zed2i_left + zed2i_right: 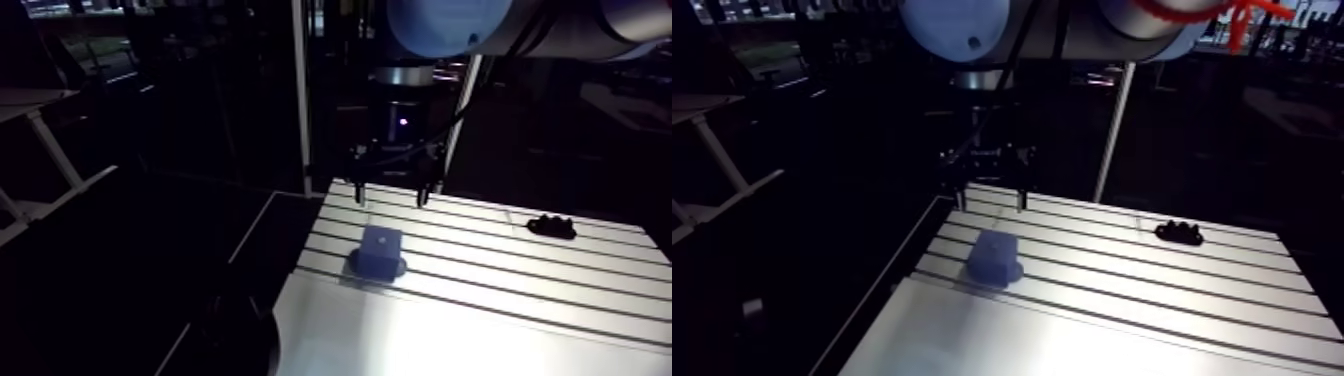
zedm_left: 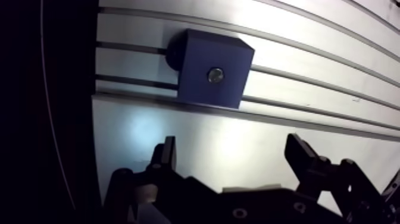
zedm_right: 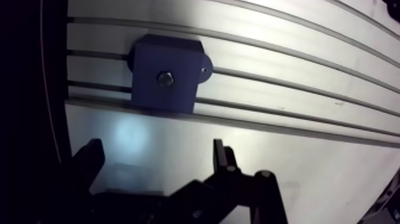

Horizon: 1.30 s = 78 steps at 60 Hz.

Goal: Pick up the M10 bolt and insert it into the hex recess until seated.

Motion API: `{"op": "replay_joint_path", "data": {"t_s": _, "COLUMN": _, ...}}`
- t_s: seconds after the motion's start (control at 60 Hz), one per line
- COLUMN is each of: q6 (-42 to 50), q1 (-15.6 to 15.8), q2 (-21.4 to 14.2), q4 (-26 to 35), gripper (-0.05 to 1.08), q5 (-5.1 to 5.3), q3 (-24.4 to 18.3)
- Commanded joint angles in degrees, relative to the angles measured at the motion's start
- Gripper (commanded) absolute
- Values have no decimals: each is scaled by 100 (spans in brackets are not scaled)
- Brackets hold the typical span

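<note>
— How many things lie on the worktop (image 1: 520, 290)?

— Three that I can count. One blue block (image 2: 199, 59), one bolt (image 2: 215, 74), and one small black piece (image 1: 551, 227) with a lumpy outline. I cannot tell what that piece is.

— Where is the bolt?

— In the middle of the block's top face. It shows as a single small shiny round spot set into the blue. Whether it sits fully down I cannot tell.

— And the block itself?

— It stands across the slots near the worktop's edge. A dark round base (image 2: 174, 53) sticks out from under two opposite sides of it.

— The black piece?

— Well apart from the block, towards the far side of the worktop.

— What about the hand (image 2: 232, 146)?

— There is one, with two fingers (image 2: 169, 156). They are spread wide and nothing is between them, only bare worktop. In the wrist view the block lies ahead of the hand and a little to one side, not between the fingers. In the arm view the hand hangs above the slots beyond the block, clear of it.

— Does anything touch the bolt?

— Only the block around it.
</note>
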Motion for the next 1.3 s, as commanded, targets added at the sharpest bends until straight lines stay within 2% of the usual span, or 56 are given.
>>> {"op": "replay_joint_path", "data": {"t_s": 0.017, "q6": -360, "q1": -164, "q2": -294, "q4": 774, "gripper": 1, "q5": -31, "q3": -373}}
{"op": "replay_joint_path", "data": {"t_s": 0.25, "q6": -494, "q1": -739, "q2": -705, "q4": 1211, "gripper": 1, "q5": -25, "q3": -530}}
{"op": "replay_joint_path", "data": {"t_s": 0.267, "q6": -624, "q1": -938, "q2": -803, "q4": 1352, "gripper": 1, "q5": -33, "q3": -606}}
{"op": "replay_joint_path", "data": {"t_s": 0.3, "q6": -624, "q1": -938, "q2": -803, "q4": 1352, "gripper": 1, "q5": -33, "q3": -606}}
{"op": "replay_joint_path", "data": {"t_s": 0.317, "q6": -679, "q1": -1067, "q2": -840, "q4": 1444, "gripper": 1, "q5": -33, "q3": -650}}
{"op": "replay_joint_path", "data": {"t_s": 0.333, "q6": -679, "q1": -1067, "q2": -840, "q4": 1444, "gripper": 1, "q5": -33, "q3": -650}}
{"op": "replay_joint_path", "data": {"t_s": 0.367, "q6": -777, "q1": -1330, "q2": -903, "q4": 1644, "gripper": 1, "q5": -25, "q3": -731}}
{"op": "replay_joint_path", "data": {"t_s": 0.4, "q6": -777, "q1": -1330, "q2": -903, "q4": 1644, "gripper": 1, "q5": -25, "q3": -731}}
{"op": "replay_joint_path", "data": {"t_s": 0.433, "q6": -843, "q1": -1509, "q2": -941, "q4": 1816, "gripper": 1, "q5": -24, "q3": -825}}
{"op": "replay_joint_path", "data": {"t_s": 0.55, "q6": -880, "q1": -1546, "q2": -950, "q4": 1981, "gripper": 1, "q5": -33, "q3": -959}}
{"op": "replay_joint_path", "data": {"t_s": 0.733, "q6": -797, "q1": -1546, "q2": -952, "q4": 2116, "gripper": 1, "q5": 20, "q3": -1290}}
{"op": "replay_joint_path", "data": {"t_s": 0.767, "q6": -787, "q1": -1546, "q2": -952, "q4": 2127, "gripper": 1, "q5": 35, "q3": -1350}}
{"op": "replay_joint_path", "data": {"t_s": 0.833, "q6": -746, "q1": -1546, "q2": -935, "q4": 2155, "gripper": 1, "q5": 128, "q3": -1504}}
{"op": "replay_joint_path", "data": {"t_s": 0.933, "q6": -656, "q1": -1539, "q2": -925, "q4": 2170, "gripper": 1, "q5": 168, "q3": -1626}}
{"op": "replay_joint_path", "data": {"t_s": 1.3, "q6": -564, "q1": -1538, "q2": -908, "q4": 2225, "gripper": 1, "q5": 161, "q3": -1783}}
